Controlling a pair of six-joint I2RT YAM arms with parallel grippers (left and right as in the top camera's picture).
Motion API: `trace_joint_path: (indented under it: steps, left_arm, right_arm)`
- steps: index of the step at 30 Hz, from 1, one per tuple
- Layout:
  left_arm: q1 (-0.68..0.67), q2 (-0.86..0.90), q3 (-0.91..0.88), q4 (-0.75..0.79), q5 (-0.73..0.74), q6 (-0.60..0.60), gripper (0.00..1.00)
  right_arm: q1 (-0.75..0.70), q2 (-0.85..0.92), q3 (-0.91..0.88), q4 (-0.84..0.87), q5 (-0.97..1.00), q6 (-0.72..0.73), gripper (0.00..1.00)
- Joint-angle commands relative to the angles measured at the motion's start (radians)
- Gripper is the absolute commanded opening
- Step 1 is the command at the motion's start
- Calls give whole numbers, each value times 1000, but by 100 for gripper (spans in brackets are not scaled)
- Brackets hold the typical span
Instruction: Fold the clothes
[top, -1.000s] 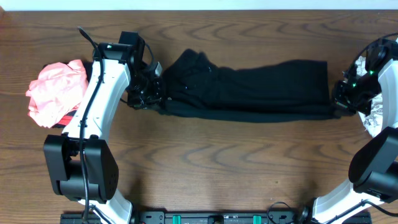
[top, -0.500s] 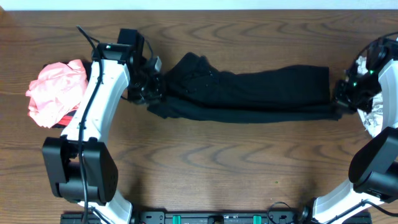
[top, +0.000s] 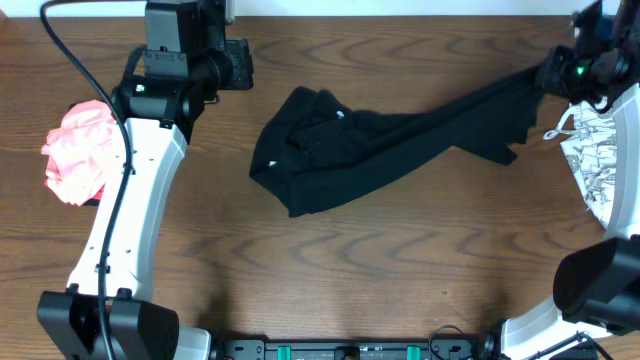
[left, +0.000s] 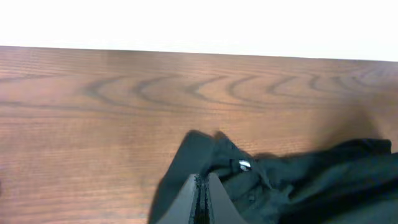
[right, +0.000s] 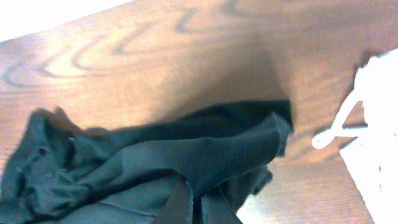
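Left gripper (left: 201, 184) had let go and risen to upper left, fingers together, empty. Right gripper (right: 189, 194) pinched black garment (top: 340, 150), dragging it upper right; it lay diagonal mid-frame, fold undone.

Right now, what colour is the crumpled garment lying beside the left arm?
Coral pink. The garment shows best in the overhead view.

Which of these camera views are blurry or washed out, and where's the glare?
Overhead: sharp, evenly lit, though the black garment shows little fold detail. Left wrist: soft focus, with a blown-out white band beyond the table edge. Right wrist: blurriest, with bright sheen on the wood and the white garment washed out.
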Motion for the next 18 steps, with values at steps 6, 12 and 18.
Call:
trace_joint_path:
  steps: [6,12,18]
  left_arm:
    - [-32,3,4,-391,97,-50,50]
    - [-112,7,-61,-525,156,-50,90]
    - [-164,13,-193,-441,153,-50,92]
  right_arm:
    - [9,-21,16,-94,89,37,1]
    - [9,-21,16,-147,92,34,1]
    - [9,-21,16,-176,92,22,1]
